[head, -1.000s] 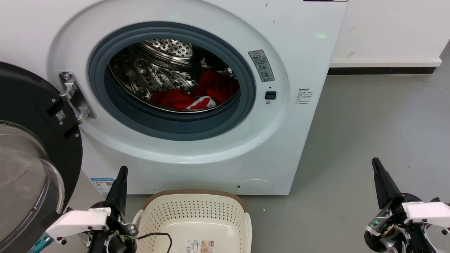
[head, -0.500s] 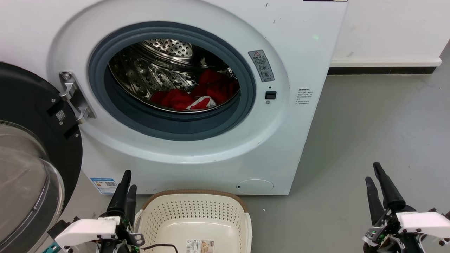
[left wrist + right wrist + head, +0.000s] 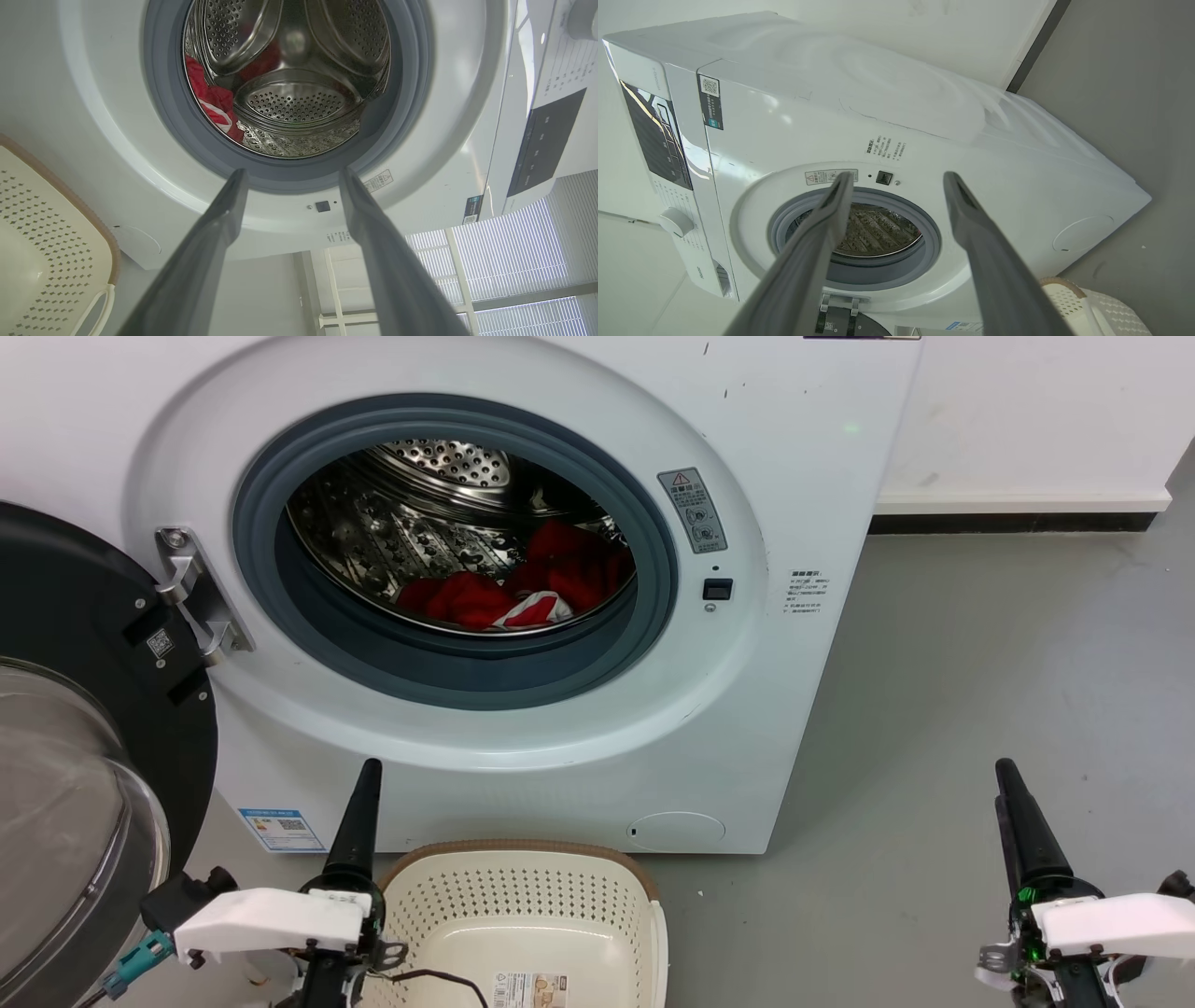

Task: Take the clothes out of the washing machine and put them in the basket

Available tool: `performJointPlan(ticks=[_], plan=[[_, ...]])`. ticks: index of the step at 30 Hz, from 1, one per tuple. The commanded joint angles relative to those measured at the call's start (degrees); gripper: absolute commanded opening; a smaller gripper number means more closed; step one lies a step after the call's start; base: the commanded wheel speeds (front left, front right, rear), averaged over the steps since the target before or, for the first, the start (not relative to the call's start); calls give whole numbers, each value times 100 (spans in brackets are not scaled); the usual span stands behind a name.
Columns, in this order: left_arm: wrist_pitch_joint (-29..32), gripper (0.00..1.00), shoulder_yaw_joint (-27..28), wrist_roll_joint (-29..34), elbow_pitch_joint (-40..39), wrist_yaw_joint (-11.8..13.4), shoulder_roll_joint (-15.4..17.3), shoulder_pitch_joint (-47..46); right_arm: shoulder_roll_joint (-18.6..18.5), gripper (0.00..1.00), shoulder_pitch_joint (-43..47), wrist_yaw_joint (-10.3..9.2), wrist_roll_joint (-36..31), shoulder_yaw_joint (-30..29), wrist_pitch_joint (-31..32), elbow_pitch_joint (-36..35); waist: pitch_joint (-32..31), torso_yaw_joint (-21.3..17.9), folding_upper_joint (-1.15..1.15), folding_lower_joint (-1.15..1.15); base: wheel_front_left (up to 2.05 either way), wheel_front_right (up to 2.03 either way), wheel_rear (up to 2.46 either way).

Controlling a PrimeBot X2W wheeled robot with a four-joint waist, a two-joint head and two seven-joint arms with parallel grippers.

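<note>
The clothes [image 3: 523, 583] are a red heap with a white-striped piece, lying low in the steel drum of the washing machine [image 3: 766, 476], whose door [image 3: 84, 616] hangs open to the left. The cream basket [image 3: 523, 915] stands on the floor in front of the machine, with nothing but a label inside. My left gripper [image 3: 369, 775] rises beside the basket's left rim, below the porthole. In the left wrist view the gripper [image 3: 293, 173] is open and aimed at the drum and the clothes [image 3: 212, 100]. My right gripper [image 3: 1006, 777] stands over the floor to the right, open [image 3: 899, 177] and holding nothing.
The open glass door fills the left side next to my left arm. Grey floor [image 3: 980, 644] stretches to the right of the machine up to a white wall with a dark skirting [image 3: 1018, 523]. A thin black cable [image 3: 439, 978] lies over the basket's near edge.
My left gripper has shifted right, toward the machine's front, turning so its fingers line up edge-on. The right gripper has turned the same way and barely moved. The clothes are unmoved.
</note>
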Motion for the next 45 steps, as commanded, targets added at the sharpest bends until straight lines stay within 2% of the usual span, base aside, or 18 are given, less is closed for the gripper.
performJointPlan(ticks=[1,16,32,45], plan=[[-72,100,-74,330,-150,0,12,-152,-16,100,-24,0,-366,-13,-85,-193,1,1,0,0,0,0,0],[-400,100,-330,2305,-342,129,14,-232,0,100,174,0,-2593,40,-412,-444,-1,9,0,0,0,0,0],[-698,100,-555,3843,-261,252,19,-262,3,100,339,0,-4080,126,-712,-669,-11,47,0,0,0,0,0],[-895,100,-724,4748,-241,348,64,-306,4,100,444,0,-5057,188,-809,-817,-10,76,0,0,0,0,0]])
